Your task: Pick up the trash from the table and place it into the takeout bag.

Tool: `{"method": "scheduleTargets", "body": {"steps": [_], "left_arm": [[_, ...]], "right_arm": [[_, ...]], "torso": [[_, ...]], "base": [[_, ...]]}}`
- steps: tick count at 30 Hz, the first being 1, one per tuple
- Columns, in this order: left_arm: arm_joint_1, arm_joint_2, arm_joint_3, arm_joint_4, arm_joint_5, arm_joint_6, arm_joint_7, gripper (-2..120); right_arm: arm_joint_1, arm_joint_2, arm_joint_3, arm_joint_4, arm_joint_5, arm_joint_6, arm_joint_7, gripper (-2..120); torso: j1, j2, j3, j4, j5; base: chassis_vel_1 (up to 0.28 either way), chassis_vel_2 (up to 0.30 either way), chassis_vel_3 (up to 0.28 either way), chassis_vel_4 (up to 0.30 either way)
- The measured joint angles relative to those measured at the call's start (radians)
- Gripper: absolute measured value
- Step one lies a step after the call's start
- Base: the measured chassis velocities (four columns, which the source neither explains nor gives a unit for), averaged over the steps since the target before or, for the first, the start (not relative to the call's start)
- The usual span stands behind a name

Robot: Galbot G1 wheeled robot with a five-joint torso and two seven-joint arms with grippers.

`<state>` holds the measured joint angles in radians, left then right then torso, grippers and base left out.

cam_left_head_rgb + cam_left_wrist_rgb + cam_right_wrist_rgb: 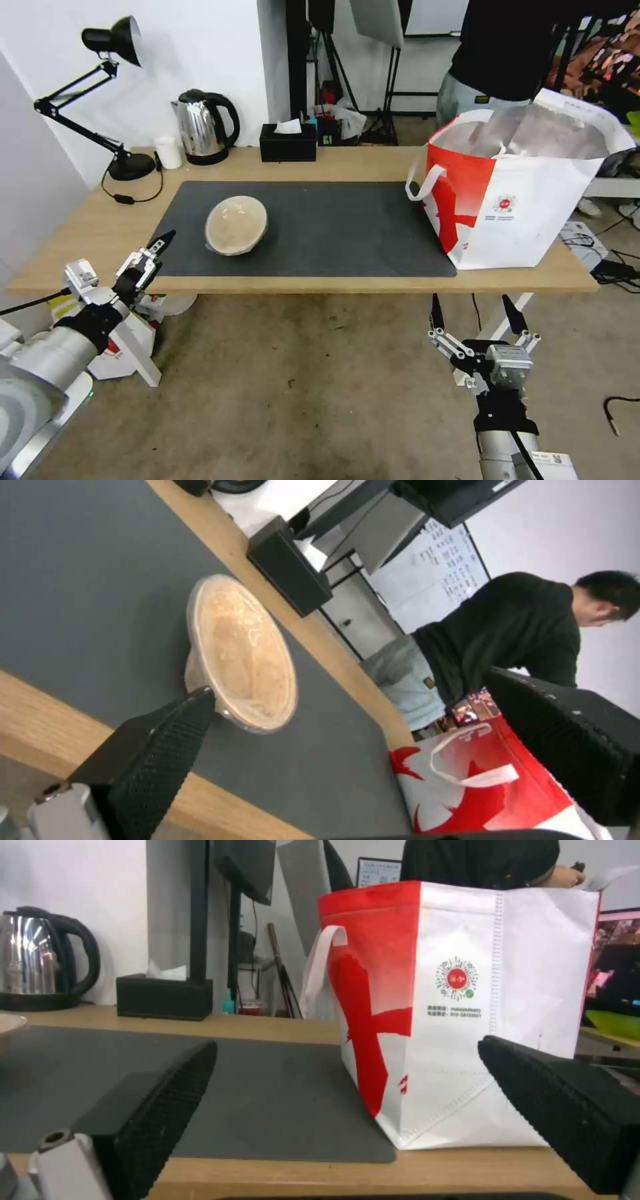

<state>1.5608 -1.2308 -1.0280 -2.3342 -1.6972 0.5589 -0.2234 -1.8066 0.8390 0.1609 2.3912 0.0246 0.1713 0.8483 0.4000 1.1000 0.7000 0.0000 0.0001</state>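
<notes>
Long light-wood table point(80, 230) with dark grey mat point(333, 227). Shallow beige round bowl point(235, 225) sits on the mat, about 9 o'clock of centre. Boxy white-and-red takeout bag point(527, 193) stands open at 3 o'clock, on the mat's corner. Left gripper point(152, 252), fingers apart, hovers at the near table edge, 7 o'clock of the bowl. Right gripper point(476, 313), fingers apart, hovers in front of the table edge, 6 o'clock of the bag.
</notes>
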Motion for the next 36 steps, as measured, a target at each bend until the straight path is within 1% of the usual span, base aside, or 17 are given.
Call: {"method": "scheduleTargets", "body": {"steps": [8, 23, 27, 30, 31, 33, 35, 36], "left_arm": [[-0.008, 0.003, 0.009, 0.011, 0.018, 0.007, 0.007, 100], [-0.042, 0.038, 0.011, 0.056, 0.024, -0.002, 0.01, 100], [-0.06, 0.054, 0.012, 0.085, 0.024, -0.005, 0.01, 100], [-0.075, 0.071, 0.016, 0.123, 0.026, -0.005, 0.009, 100], [-0.075, 0.071, 0.016, 0.123, 0.026, -0.005, 0.009, 100], [-0.091, 0.085, 0.026, 0.157, 0.027, -0.005, 0.009, 100], [-0.095, 0.089, 0.03, 0.164, 0.027, -0.005, 0.008, 100], [-0.112, 0.098, 0.046, 0.189, 0.029, -0.005, 0.005, 100]], "right_arm": [[0.0, 0.0, 0.0, 0.0, 0.0, 0.0, 0.0, 100], [0.0, 0.0, 0.0, 0.0, 0.0, 0.0, 0.0, 100], [0.0, 0.0, 0.0, 0.0, 0.0, 0.0, 0.0, 100], [0.0, 0.0, 0.0, 0.0, 0.0, 0.0, 0.0, 100], [0.0, 0.0, 0.0, 0.0, 0.0, 0.0, 0.0, 100], [0.0, 0.0, 0.0, 0.0, 0.0, 0.0, 0.0, 100], [0.0, 0.0, 0.0, 0.0, 0.0, 0.0, 0.0, 100], [0.0, 0.0, 0.0, 0.0, 0.0, 0.0, 0.0, 100]], "torso": [[0.0, 0.0, 0.0, 0.0, -0.0001], [0.0, 0.0, 0.0, 0.0001, -0.0001], [0.0, 0.0, 0.0, 0.0, -0.0001], [0.0, 0.0, 0.0, 0.0, -0.0002], [0.0, 0.0, 0.0, 0.0, -0.0002], [0.0, 0.0, 0.0, 0.0001, -0.0001], [0.0, 0.0, 0.0, 0.0001, -0.0002], [0.0, 0.0, 0.0, 0.0, -0.0001]], "base": [[0.0, 0.0, 0.0, 0.0], [0.0, 0.0, 0.0, 0.0], [0.0, 0.0, 0.0, 0.0], [0.0, 0.0, 0.0, 0.0], [0.0, 0.0, 0.0, 0.0], [0.0, 0.0, 0.0, 0.0], [0.0, 0.0, 0.0, 0.0], [0.0, 0.0, 0.0, 0.0]]}}
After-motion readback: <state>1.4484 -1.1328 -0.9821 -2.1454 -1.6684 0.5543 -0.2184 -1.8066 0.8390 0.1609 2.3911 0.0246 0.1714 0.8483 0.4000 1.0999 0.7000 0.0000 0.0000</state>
